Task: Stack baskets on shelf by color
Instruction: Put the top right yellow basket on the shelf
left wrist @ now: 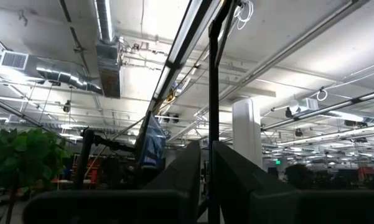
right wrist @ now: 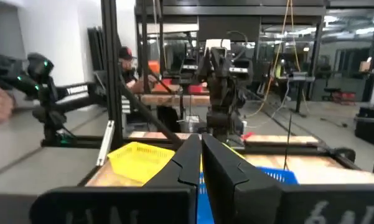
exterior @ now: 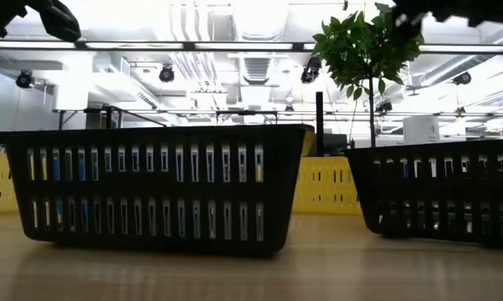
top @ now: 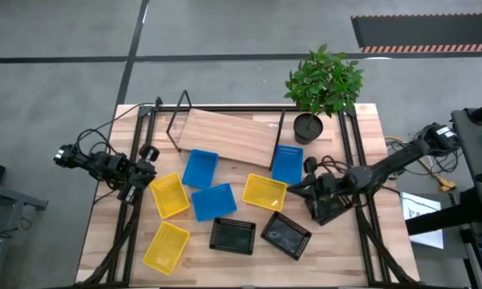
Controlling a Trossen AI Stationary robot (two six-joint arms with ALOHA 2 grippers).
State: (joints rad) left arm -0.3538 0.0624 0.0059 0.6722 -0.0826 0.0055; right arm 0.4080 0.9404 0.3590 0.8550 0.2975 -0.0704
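From above, the table (top: 104,233) is busy: the shelf (top: 228,135) lies at the far side, tipped at a slant, its wooden board bare and its black wire frame (top: 176,120) poking up at the left end, with a potted plant (top: 321,84) standing just off its right end. None of the baskets are on it. Just in front of the board sit three blue baskets, one (top: 200,168) near the left, one (top: 287,164) near the right touching the board's edge, and a third (top: 213,201) closer to the middle of the table. The yellow ones are scattered too: one (top: 168,195) beside the left arm, one (top: 265,192) mid-table, one (top: 166,246) near the front left corner. I can count three black baskets, one (top: 232,235) at the front centre, another (top: 285,235) tilted just right of it and a third under the right arm; the low view looks right through their mesh walls. The left gripper (top: 147,170) hovers at the left edge of the table close to the yellow basket, its fingers (left wrist: 193,180) nearly pressed together with only a slit between them and nothing held. The right gripper (top: 293,189) reaches in from the right, just beside the mid-table yellow basket, fingers (right wrist: 190,165) pressed tight together, empty.
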